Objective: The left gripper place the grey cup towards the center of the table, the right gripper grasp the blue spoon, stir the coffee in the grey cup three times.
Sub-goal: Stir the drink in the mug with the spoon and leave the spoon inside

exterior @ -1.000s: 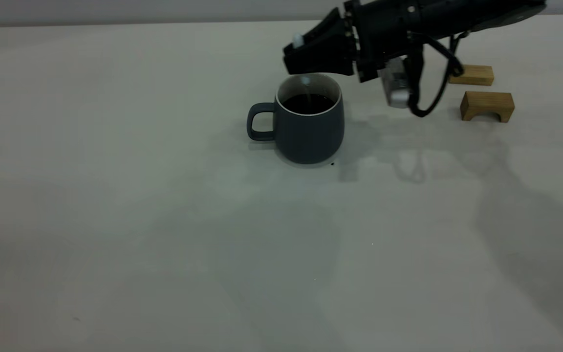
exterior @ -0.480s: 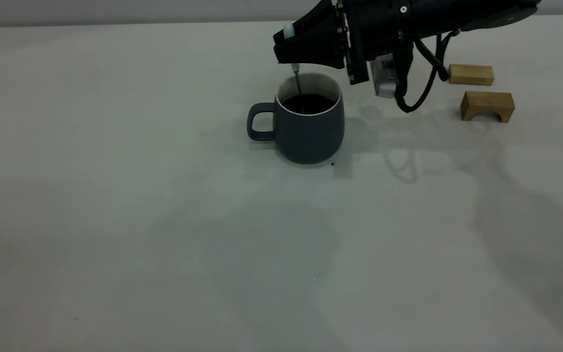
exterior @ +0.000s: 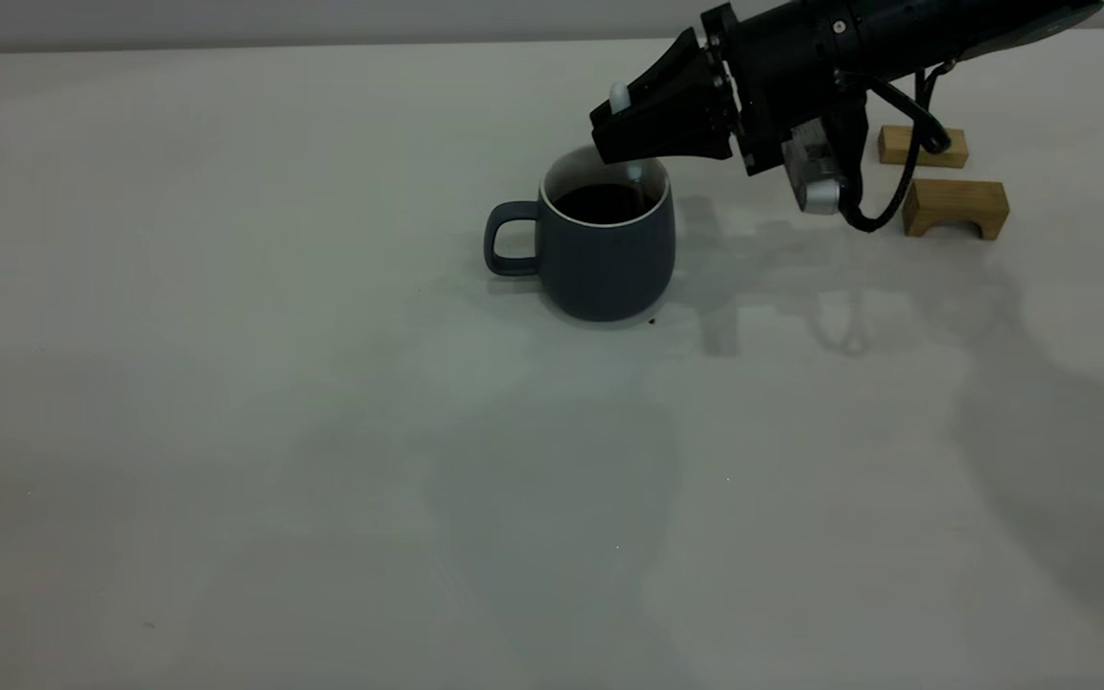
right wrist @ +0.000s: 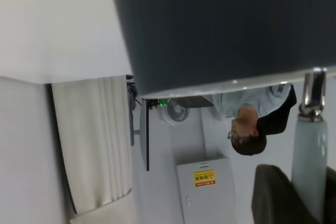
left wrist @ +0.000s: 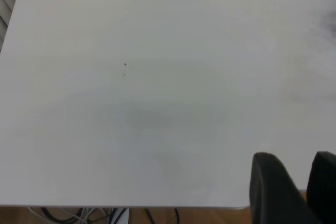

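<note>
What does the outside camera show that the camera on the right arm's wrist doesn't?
Only the exterior view shows the coffee, the cup's handle, bare table and two wooden blocks. Only the right wrist view shows a person, a curtain and a cabinet. Both show the grey cup and the right gripper shut on the blue spoon, dipping into the cup.

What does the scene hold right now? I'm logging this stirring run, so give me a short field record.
cup: grey cup upright on the table, handle toward the left arm's side
contents: dark coffee
spoon: blue spoon, lower end inside the cup
right claw: shut on the spoon, above the rim
left claw: away from the cup
extras: two wooden blocks
</note>
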`<control>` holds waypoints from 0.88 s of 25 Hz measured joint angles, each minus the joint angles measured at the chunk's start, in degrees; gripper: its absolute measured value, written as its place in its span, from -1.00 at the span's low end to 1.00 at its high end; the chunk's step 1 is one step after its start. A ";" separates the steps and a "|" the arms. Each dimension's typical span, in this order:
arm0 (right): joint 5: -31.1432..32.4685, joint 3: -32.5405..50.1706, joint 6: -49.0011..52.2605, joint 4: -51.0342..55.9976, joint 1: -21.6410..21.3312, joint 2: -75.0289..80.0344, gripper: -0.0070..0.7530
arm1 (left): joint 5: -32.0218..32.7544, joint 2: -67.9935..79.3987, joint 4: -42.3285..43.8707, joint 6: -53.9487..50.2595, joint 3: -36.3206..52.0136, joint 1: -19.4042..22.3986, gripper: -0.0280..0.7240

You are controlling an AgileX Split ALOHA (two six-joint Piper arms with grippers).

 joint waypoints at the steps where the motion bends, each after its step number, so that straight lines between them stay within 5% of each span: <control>1: 0.00 0.00 -0.07 0.19 0.46 0.00 -0.64 | 0.00 0.00 0.00 0.00 0.00 0.00 -0.29; 13: -3.32 0.00 -15.49 10.11 3.31 0.00 -0.64 | 0.00 0.00 0.00 0.00 0.00 0.00 -0.29; 22: -1.63 0.00 -6.73 1.38 -0.74 0.00 -0.64 | 0.00 0.00 0.00 0.00 0.00 0.00 -0.29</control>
